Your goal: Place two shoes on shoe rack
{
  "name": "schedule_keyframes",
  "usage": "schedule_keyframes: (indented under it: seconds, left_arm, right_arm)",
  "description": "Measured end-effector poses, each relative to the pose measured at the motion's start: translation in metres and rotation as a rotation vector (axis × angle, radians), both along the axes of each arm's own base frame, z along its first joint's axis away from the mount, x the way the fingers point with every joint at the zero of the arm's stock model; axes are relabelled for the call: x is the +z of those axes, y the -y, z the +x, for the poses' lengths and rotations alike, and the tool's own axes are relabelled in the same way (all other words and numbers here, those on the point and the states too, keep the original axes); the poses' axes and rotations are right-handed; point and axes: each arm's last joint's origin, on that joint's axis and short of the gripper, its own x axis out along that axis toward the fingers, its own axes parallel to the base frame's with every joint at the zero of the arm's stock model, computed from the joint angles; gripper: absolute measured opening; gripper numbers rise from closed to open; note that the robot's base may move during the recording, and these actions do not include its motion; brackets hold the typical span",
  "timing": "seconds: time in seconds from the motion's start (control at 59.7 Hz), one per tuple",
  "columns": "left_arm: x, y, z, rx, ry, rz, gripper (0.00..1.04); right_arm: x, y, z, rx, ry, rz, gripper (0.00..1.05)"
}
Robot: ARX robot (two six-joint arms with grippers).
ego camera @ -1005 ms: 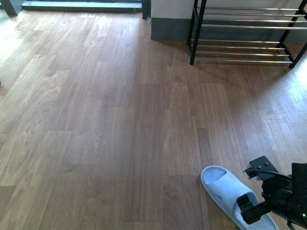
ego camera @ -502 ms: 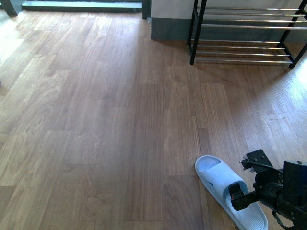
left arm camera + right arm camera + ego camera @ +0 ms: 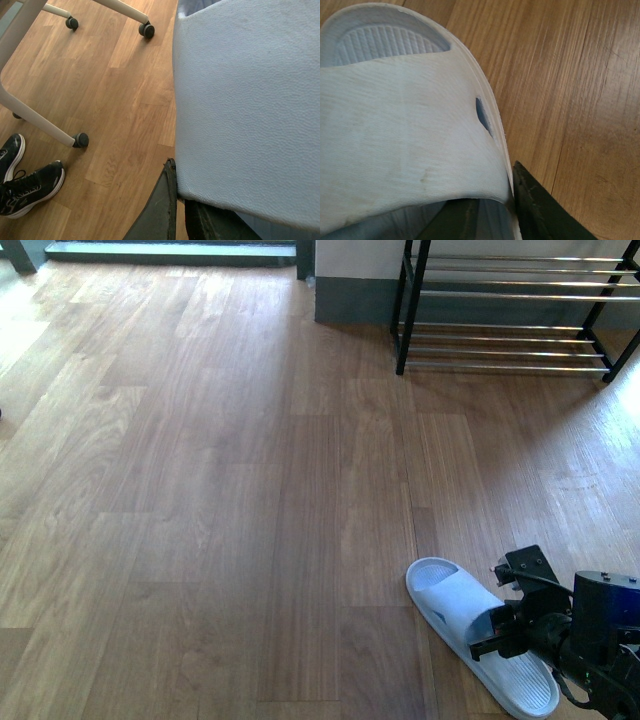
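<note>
My right end effector [image 3: 493, 635] pinches the strap edge of a pale blue slide [image 3: 450, 605] at the near right of the floor [image 3: 200, 490]. My left end effector [image 3: 182, 215] seems clamped on the other slide [image 3: 250, 100]. Both grips catch only an edge, so I judge either slide could swing or slip free. By the far wall, the shoe rack [image 3: 404, 330] shows no shoes on its visible tiers, and a slide could tip between its rods.

No text, brand or number is readable anywhere; white markings on the black sneakers [image 3: 25, 185] are too blurred
</note>
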Motion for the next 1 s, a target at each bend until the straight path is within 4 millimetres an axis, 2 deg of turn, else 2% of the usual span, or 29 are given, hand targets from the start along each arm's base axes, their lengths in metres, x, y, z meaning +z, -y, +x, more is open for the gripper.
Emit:
schedule_keyframes:
  seconds: [0.084, 0.201, 0.385, 0.469, 0.536, 0.603, 0.62, 0.653, 0.754, 0.938, 1.005]
  left_arm:
    - [0.0, 0.0, 0.0, 0.0, 0.0, 0.0, 0.02]
    - [0.0, 0.0, 0.0, 0.0, 0.0, 0.0, 0.02]
    - [0.0, 0.0, 0.0, 0.0, 0.0, 0.0, 0.02]
    - [0.0, 0.0, 0.0, 0.0, 0.0, 0.0, 0.02]
    - [0.0, 0.0, 0.0, 0.0, 0.0, 0.0, 0.02]
    - [0.0, 0.0, 0.0, 0.0, 0.0, 0.0, 0.02]
    - [0.0, 0.0, 0.0, 0.0, 0.0, 0.0, 0.02]
    - [0.0, 0.0, 0.0, 0.0, 0.0, 0.0, 0.02]
    - [0.0, 0.0, 0.0, 0.0, 0.0, 0.0, 0.02]
    - [0.0, 0.0, 0.0, 0.0, 0.0, 0.0, 0.02]
    - [0.0, 0.0, 0.0, 0.0, 0.0, 0.0, 0.02]
  right_arm:
    - [0.001, 0.001, 0.0, -0.028, 0.004, 0.002, 0.02]
    - [0.014, 0.006, -0.005, -0.06, 0.006, 0.012, 0.01]
    - [0.069, 0.019, -0.007, -0.087, 0.053, 0.022, 0.01]
    - [0.134, 0.029, -0.011, -0.06, 0.131, 0.005, 0.01]
    - [0.187, 0.032, -0.025, -0.027, 0.181, -0.005, 0.01]
    - [0.213, 0.031, -0.036, -0.008, 0.196, -0.024, 0.01]
    - [0.226, 0.031, -0.043, 0.004, 0.205, -0.03, 0.01]
    - [0.234, 0.031, -0.048, 0.008, 0.211, -0.029, 0.01]
    - [0.278, 0.027, -0.073, 0.039, 0.251, -0.057, 0.01]
    - [0.347, 0.017, -0.115, 0.071, 0.407, -0.131, 0.01]
    - [0.362, 0.014, -0.125, 0.079, 0.485, -0.155, 0.01]
